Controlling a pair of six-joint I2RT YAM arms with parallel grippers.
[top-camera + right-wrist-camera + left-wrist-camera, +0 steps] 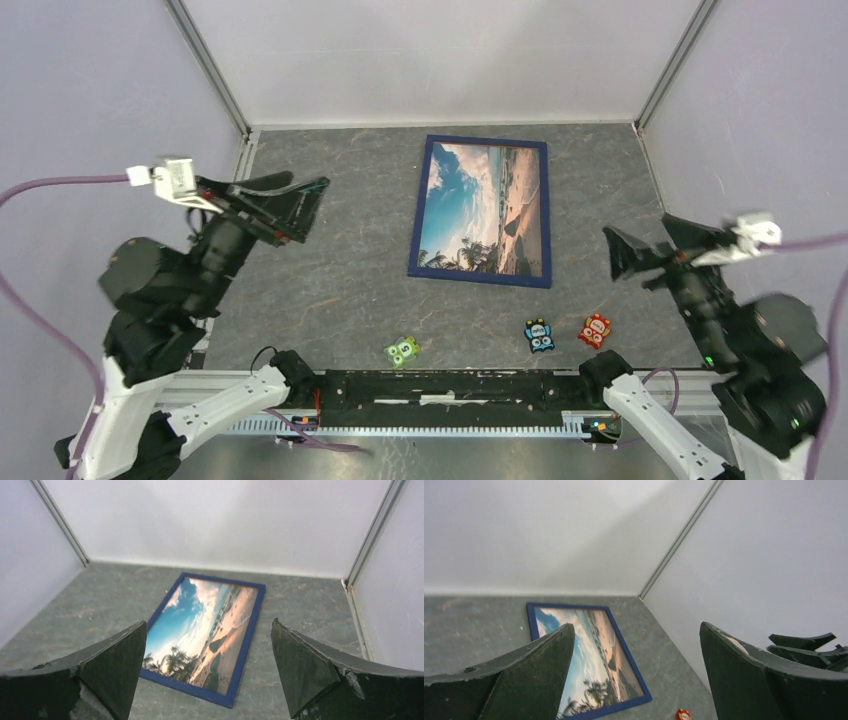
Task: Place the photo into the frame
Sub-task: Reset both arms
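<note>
The dark blue frame (pixel 480 279) lies flat at the middle back of the grey table, front side up. The photo (pixel 484 207) of blue sky, clouds, sand and palms sits inside it. Both also show in the left wrist view, frame (pixel 624 647) and photo (pixel 594 655), and in the right wrist view, frame (pixel 247 640) and photo (pixel 200 630). My left gripper (pixel 292 196) is open and empty, raised at the left, well away from the frame. My right gripper (pixel 648 242) is open and empty, raised at the right of the frame.
Three small toy figures lie near the front: a green one (pixel 402 350), a blue one (pixel 539 335) and a red one (pixel 595 330), which also shows in the left wrist view (pixel 682 714). White walls enclose the table at back and sides.
</note>
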